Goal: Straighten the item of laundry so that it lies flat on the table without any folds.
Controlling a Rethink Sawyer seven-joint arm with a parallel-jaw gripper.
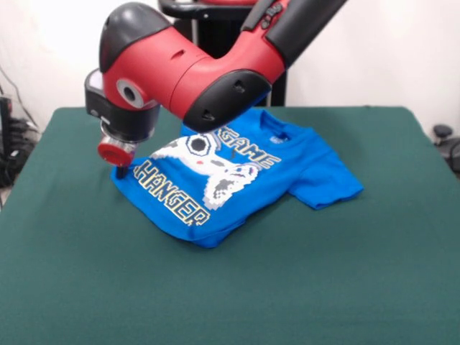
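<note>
While bunched and folded under along its near hem, lies mid-table toward the far edge: T-shirt (237, 176). Gripper (122, 171) poised at shirt's corner; finger state indiscernible. Next: drag corner outward across table (230, 287).

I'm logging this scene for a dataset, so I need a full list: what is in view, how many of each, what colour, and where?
T-shirt: one, bright blue with white controller print and yellow-outlined lettering, mid-table, lower part folded under.
Table: one, dark green cloth top, fills most of the view.
Cables: several, dark, off the table's left edge.
Arm: one, red and black, coming down from above over the shirt's left part.
Gripper: one, below a red disc, at the shirt's left edge; open or shut cannot be told.
</note>
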